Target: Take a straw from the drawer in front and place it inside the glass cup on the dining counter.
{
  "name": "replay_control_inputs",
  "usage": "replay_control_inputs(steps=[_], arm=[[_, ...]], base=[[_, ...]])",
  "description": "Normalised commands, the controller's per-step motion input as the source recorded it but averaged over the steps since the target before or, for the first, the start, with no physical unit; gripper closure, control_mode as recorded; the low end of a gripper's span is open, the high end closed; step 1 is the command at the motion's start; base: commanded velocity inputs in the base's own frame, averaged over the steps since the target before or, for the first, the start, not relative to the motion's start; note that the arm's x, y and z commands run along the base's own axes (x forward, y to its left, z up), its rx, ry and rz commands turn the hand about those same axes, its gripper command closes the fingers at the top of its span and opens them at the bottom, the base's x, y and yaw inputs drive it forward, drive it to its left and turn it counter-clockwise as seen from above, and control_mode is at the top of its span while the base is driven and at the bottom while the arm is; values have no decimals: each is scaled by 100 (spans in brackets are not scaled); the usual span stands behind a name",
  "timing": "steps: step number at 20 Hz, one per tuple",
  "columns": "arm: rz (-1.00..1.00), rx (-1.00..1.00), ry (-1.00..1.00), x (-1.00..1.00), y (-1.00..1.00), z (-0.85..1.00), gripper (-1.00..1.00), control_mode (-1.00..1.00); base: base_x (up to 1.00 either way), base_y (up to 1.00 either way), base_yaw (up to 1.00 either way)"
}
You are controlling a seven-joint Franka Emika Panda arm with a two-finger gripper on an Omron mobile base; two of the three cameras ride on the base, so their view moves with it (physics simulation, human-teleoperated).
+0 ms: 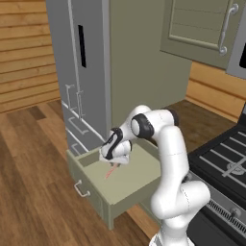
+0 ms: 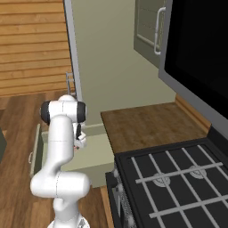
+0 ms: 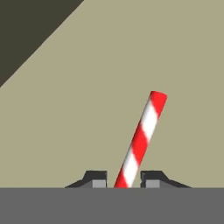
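Slippage looked the main risk: the hand, down in the open drawer, had its fingertips nearly closed around the straw near one end, lying toward the drawer's front, so it could pivot or drop when lifted.

The arm is glossy white, built of thick rounded tubular links that swell into bulbous housings at each bend. Dark, near-black round caps and bands mark the joints, and the hand is white with black trim. In the hand view the fingers appear as two small dark grey blocks with lighter grey faces.
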Motion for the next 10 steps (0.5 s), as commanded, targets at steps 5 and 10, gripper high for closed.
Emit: replay_control_inputs(steps=[5, 10], arm=[[0, 4, -11, -39, 0, -42, 100, -100], [0, 3, -6, -12, 0, 36, 100, -100]], base=[[0, 0, 0], [0, 0, 0]])
